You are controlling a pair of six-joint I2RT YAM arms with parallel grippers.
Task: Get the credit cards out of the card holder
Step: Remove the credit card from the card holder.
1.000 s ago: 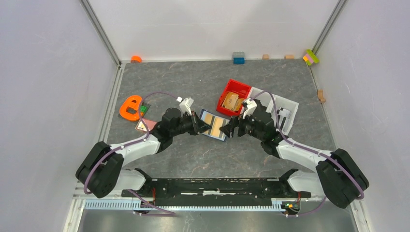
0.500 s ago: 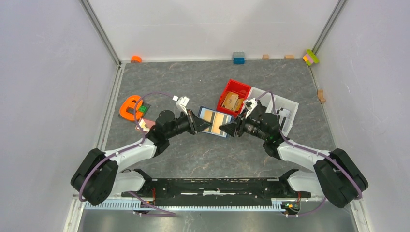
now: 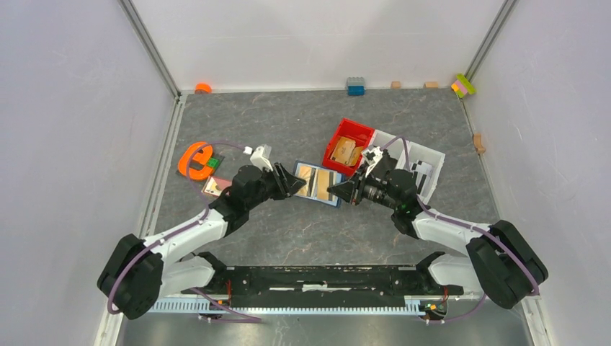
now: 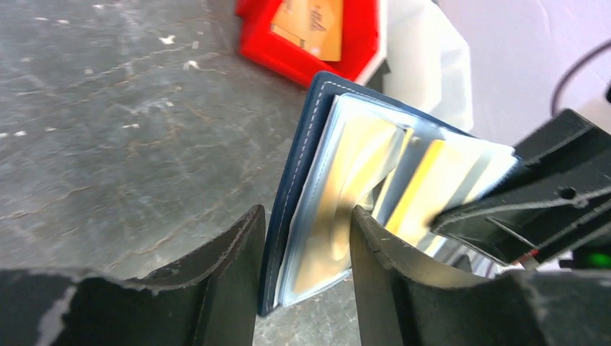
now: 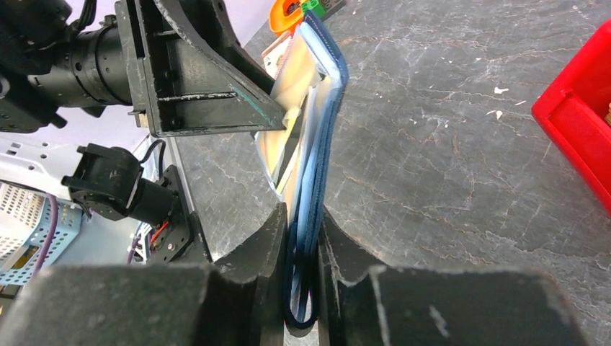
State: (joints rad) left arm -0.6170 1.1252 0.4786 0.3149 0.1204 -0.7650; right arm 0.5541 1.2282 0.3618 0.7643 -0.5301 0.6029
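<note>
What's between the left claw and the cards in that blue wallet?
Only the card holder itself: the left gripper is open around its flap, and the pale pocket layer covers the credit cards. The right gripper pinches the opposite edge.
</note>
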